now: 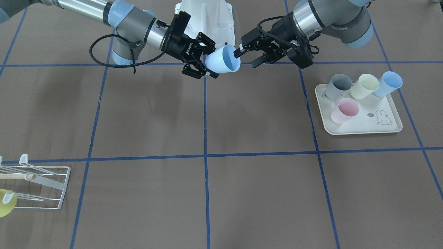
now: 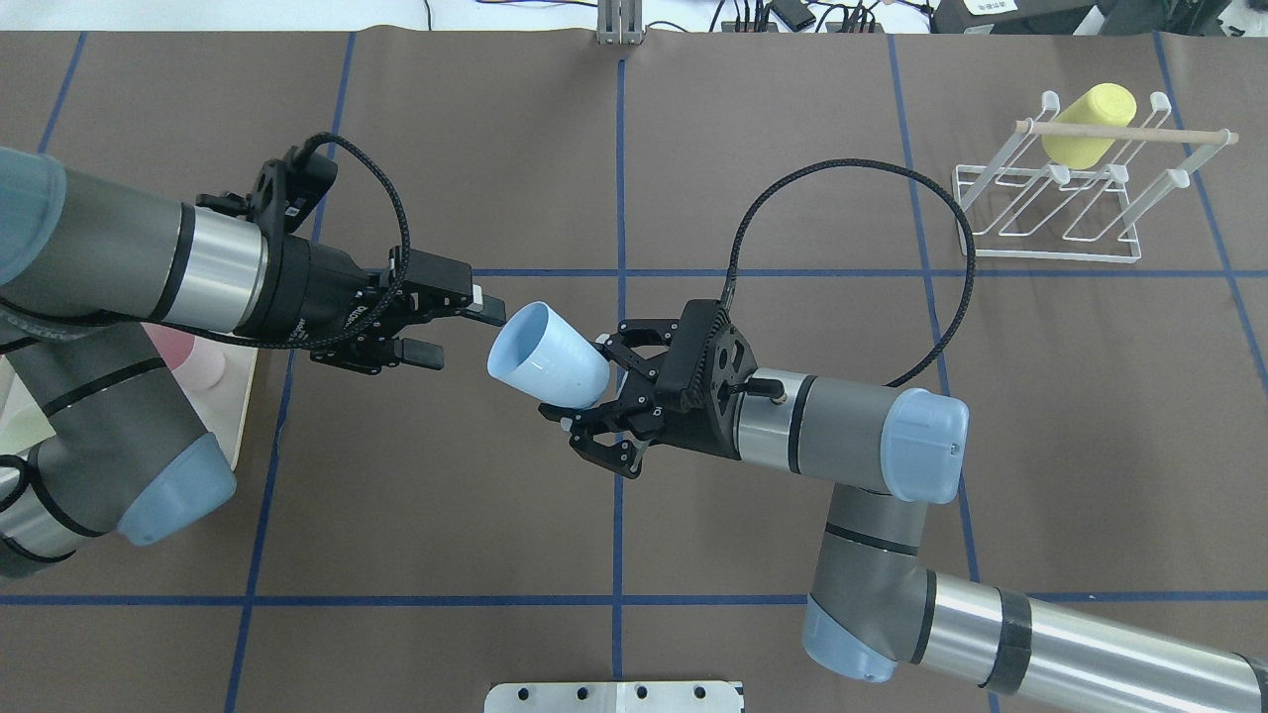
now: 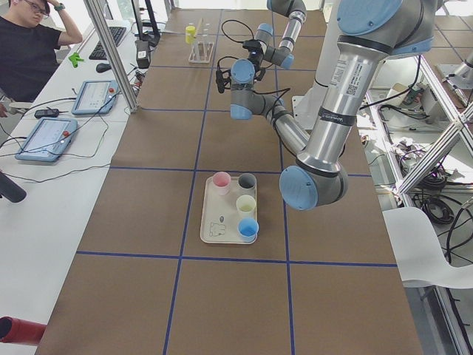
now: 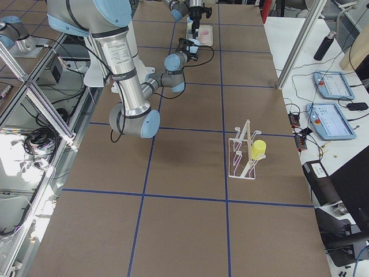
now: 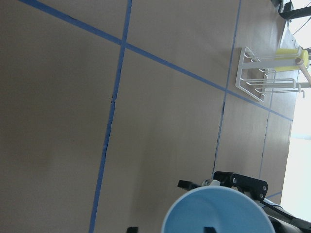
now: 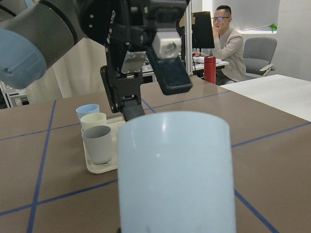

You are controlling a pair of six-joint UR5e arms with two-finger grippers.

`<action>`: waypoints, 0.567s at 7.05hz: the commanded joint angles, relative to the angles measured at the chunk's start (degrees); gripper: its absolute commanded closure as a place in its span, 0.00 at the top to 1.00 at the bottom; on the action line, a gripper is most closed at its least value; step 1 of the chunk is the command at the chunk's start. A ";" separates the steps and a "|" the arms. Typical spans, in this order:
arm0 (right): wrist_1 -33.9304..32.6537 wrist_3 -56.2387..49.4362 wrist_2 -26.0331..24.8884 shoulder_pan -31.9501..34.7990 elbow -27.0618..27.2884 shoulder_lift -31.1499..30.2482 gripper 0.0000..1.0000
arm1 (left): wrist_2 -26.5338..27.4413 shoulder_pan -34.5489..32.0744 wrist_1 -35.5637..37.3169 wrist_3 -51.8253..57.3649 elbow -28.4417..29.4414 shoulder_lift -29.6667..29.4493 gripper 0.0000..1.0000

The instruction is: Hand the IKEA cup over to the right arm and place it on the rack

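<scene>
IKEA cup (image 2: 548, 361), light blue: where does it sit against the claws? (M.)

Its base end is clamped between the fingers of the right gripper (image 2: 584, 383). It is in mid-air over the table (image 2: 773, 119), near the centre blue line, lying on its side with the mouth towards the left gripper (image 2: 461, 329). (R.)

Left claw state? (M.)

Released, jaws spread. One finger (image 2: 485, 303) is just beside the cup's rim; I cannot tell whether it touches. The other finger stands clear of the cup. The right wrist view shows both fingers beyond the rim with a wide gap between them. (R.)

Arm poses? (M.)

Overhead, the right arm enters from the lower right, bends at the elbow and holds its wrist about level, pointing to the robot's left. The left arm enters from the left with its wrist aimed at the cup mouth. The two claws face each other. (R.)

Rack? (M.)

The rack (image 2: 1050, 213) is well apart, at the far right corner, with a yellow cup (image 2: 1088, 124) on it. The tray (image 1: 363, 129) on the robot's left holds four cups. (R.)
</scene>
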 commanded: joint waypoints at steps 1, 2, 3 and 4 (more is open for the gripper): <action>-3.38 -0.55 0.49 2.70 0.27 -0.81 0.44 | -0.11 -2.68 7.72 8.30 -0.46 0.03 1.00; -9.15 -1.51 1.45 4.89 0.70 -0.72 0.44 | -0.02 -4.26 15.69 15.14 -1.68 0.12 1.00; -14.00 -6.56 1.46 5.70 1.23 -0.72 0.40 | 0.76 -5.85 27.08 24.17 -4.65 0.12 1.00; -18.22 -10.79 1.29 7.27 1.24 -0.63 0.40 | 2.16 -8.21 38.25 34.35 -8.16 0.12 1.00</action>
